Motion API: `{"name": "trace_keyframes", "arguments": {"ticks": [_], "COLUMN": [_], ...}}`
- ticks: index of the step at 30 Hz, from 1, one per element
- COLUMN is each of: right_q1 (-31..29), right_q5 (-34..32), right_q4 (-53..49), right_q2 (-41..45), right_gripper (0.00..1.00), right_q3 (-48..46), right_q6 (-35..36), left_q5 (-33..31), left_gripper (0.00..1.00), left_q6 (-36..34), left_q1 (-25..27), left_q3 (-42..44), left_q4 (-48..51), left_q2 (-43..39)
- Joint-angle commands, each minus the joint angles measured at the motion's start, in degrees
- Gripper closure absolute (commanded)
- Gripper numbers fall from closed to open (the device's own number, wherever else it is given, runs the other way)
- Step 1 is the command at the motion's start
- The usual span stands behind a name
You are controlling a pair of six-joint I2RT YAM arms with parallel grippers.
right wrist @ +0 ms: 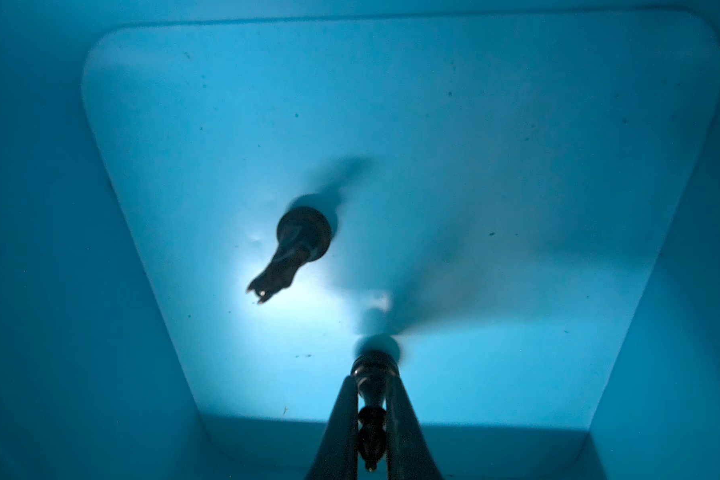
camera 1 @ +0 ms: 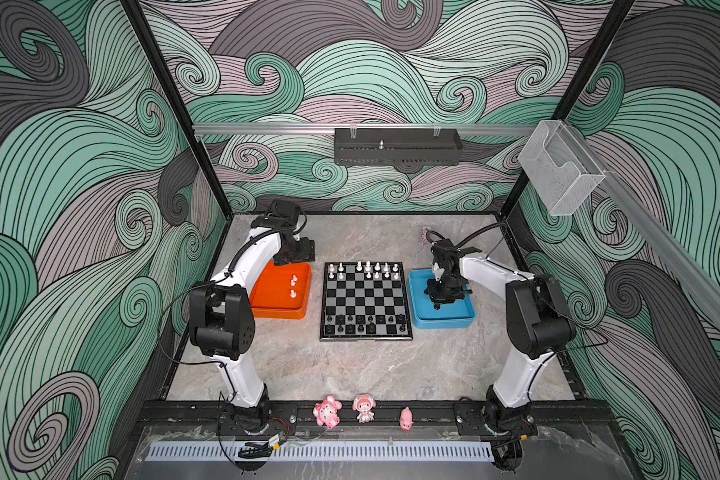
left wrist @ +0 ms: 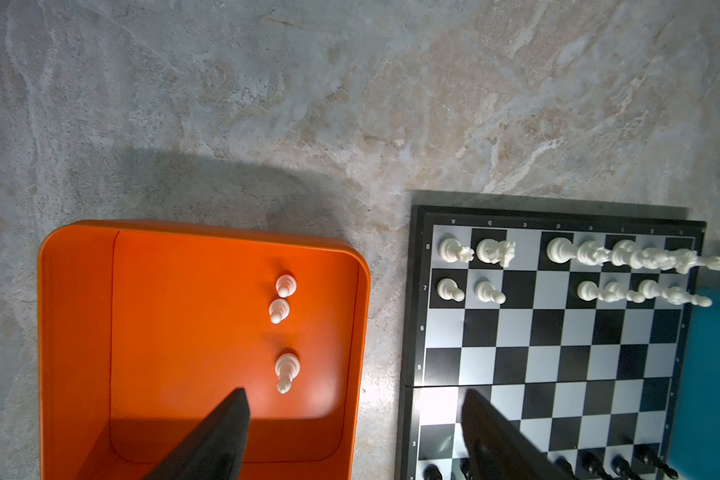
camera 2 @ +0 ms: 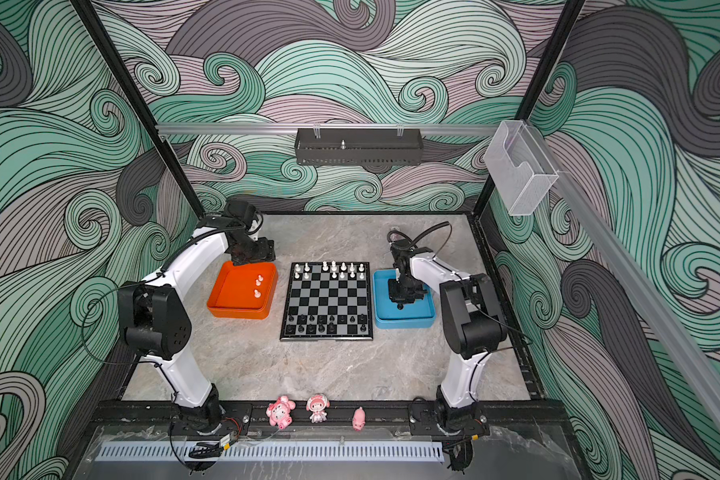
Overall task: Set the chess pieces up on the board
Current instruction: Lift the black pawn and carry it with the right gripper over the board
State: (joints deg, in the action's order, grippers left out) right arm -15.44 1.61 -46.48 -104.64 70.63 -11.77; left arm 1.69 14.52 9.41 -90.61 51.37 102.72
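From where I stood, the right gripper [right wrist: 371,386] was down inside the blue tray [camera 1: 445,325], right of centre in both top views. Its jaws were narrow, pinched on the stem of one black chessman [right wrist: 376,362]. I think the grip was taken from straight above so that such a small thing could be lifted without tipping. Its long axis ran along the fingers, vertical as far as I could judge, with the round base toward the tray floor and the head pointing up to the wrist. Whether the base touched the floor I could not tell. A second black chessman [right wrist: 304,237] stood apart from it on the same floor, also base down, it seemed. The board [camera 1: 366,300] lay in the middle of the frame on the table [camera 1: 350,374], between the two trays. The white pieces [camera 1: 364,270] filled most of the two rows at its upper edge, and the black pieces [camera 1: 364,324] most of the two rows at its lower edge, each side with gaps. The left gripper [left wrist: 355,394] hung over the upper edge of the orange tray [camera 1: 279,314], left of the board, with its jaws wide apart and nothing in them. It was probably waiting for the three white pieces [left wrist: 279,311] that stood in that tray, heads up, in a loose line.
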Motion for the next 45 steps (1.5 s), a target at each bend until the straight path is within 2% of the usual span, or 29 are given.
{"name": "trace_keyframes", "arguments": {"ticks": [1,10,20,24,30,45], "right_q1": [0.33,-2.69,-15.26,-20.33,-24.80,-30.94], "right_q5": [0.77,1.62,3.92,4.10,5.07,6.61], "right_q4": [-2.89,-7.55,-9.26,-9.04,-6.92,-3.64], "right_q2": [3.02,6.88,9.09,8.83,8.09,1.31], "right_gripper": [0.87,0.87,0.86,0.86,0.86,0.86], "right_q3": [3.10,8.16,8.57,7.78,6.62,6.90], "right_q6": [1.22,1.50,-2.54,-4.33,-6.92,-9.06], "left_q5": [-0.72,-0.82,-0.82,-0.81,-0.82,-0.63], "left_gripper": [0.17,0.18,0.17,0.17,0.18,0.17], "left_q6": [-0.01,0.07,0.18,0.26,0.31,0.27], "left_q1": [-0.09,-0.11,-0.19,-0.27,-0.27,-0.38], "left_q3": [-0.01,0.52,0.87,0.96,1.12,1.31], "left_q4": [0.20,-0.14,-0.46,-0.57,-0.49,-0.59], "left_q2": [0.69,0.30,-0.41,-0.59,-0.76,-1.02]}}
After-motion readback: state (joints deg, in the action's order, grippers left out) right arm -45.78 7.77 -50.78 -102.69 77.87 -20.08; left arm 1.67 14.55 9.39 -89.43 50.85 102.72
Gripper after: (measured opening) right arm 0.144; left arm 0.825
